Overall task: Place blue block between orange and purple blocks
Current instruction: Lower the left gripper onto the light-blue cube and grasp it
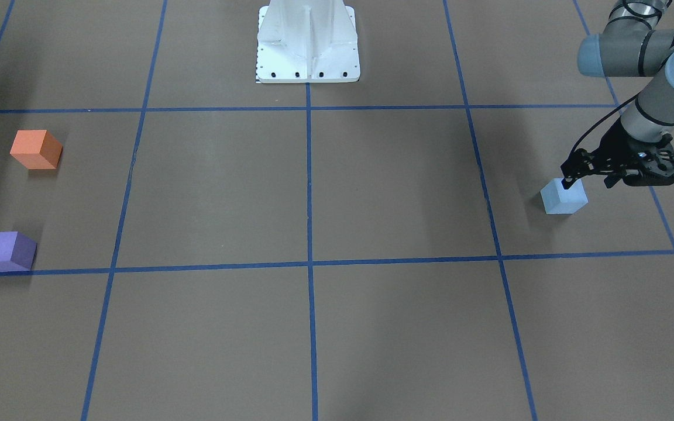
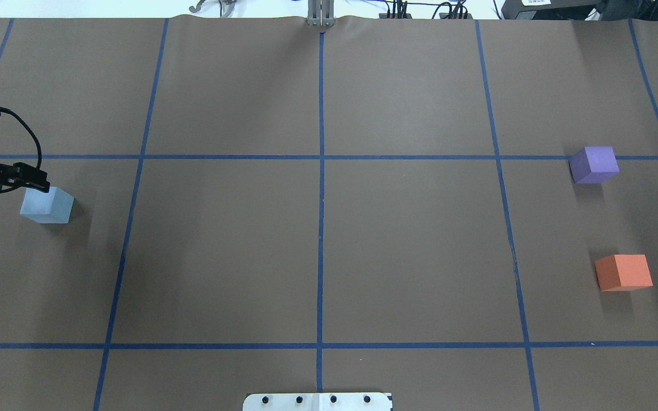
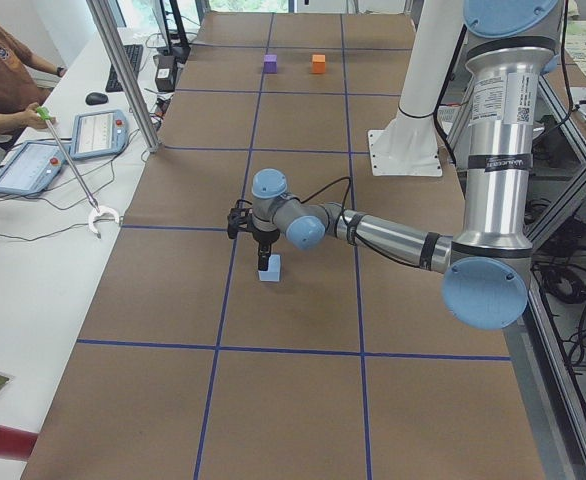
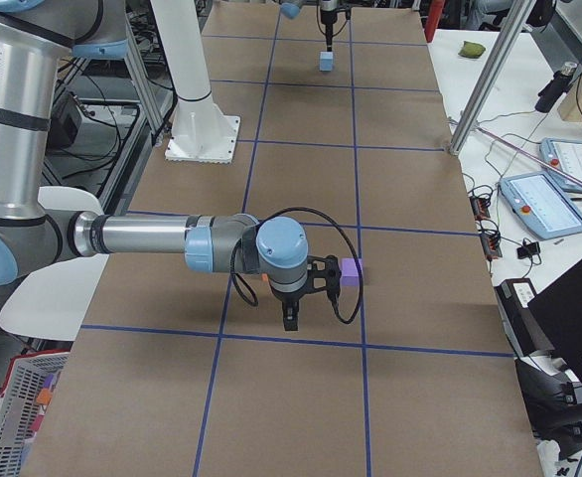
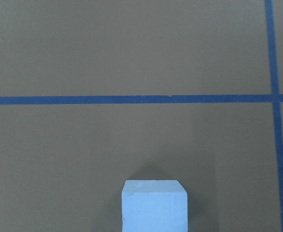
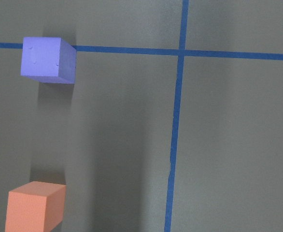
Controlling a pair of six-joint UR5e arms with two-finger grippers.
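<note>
Two claws: left claw (image 1: 587,183) is hanging, jaws spread, just above the blue block (image 1: 564,199); right claw (image 4: 290,316) is hovering beside the purple block (image 1: 6,251), open or closed I cannot tell.
Blue block: is sitting on the worktop (image 2: 409,257), at its left end.
Purple block, orange block (image 1: 35,149): are sitting near each other, not touching, at the right end, well apart from blue.

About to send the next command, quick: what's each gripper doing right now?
Left gripper: open, just above the blue block, holding nothing.
Right gripper: open or closed I cannot tell, it shows only in the side view; hovering beside the purple block, holding nothing.
</note>
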